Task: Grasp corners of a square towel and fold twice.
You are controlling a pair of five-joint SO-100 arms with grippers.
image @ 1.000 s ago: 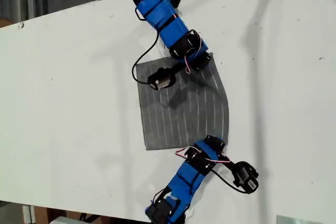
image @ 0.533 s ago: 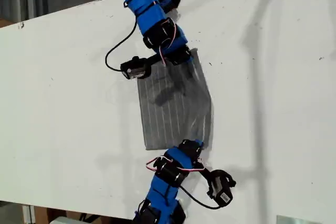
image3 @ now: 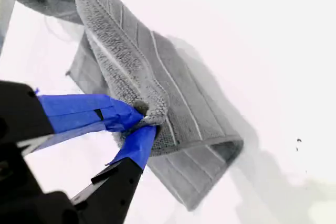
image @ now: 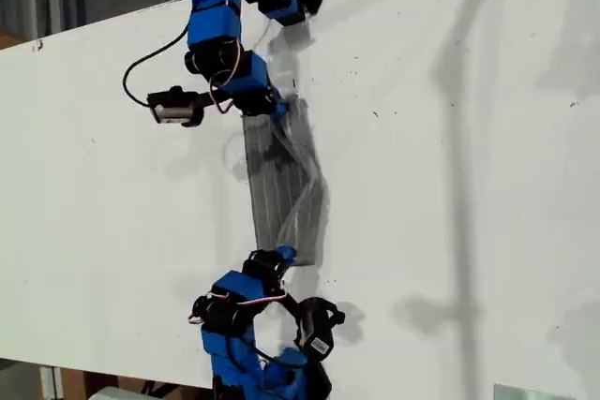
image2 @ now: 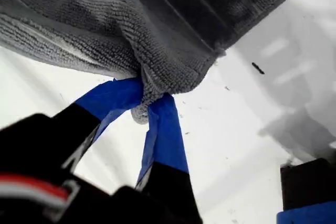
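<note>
The towel [image: 286, 185] lies near the middle of the white surface [image: 469, 185]. It is half folded: one edge is raised and bent over the part that is flat.

One corner [image2: 157, 77] is pinched in the first claw [image2: 142, 103], which is closed on the fabric. Another corner [image3: 152, 111] is gripped in the same way by the second claw [image3: 142, 124].

I think the first fold is under way. To do it well, both corners should travel together at the same height and land on the opposite edge, with the cloth kept lightly tight so it does not wrinkle.

In the exterior view, one arm [image: 225, 35] reaches down from the top and the other arm [image: 248, 306] reaches up from the bottom. I cannot tell which is which.
</note>
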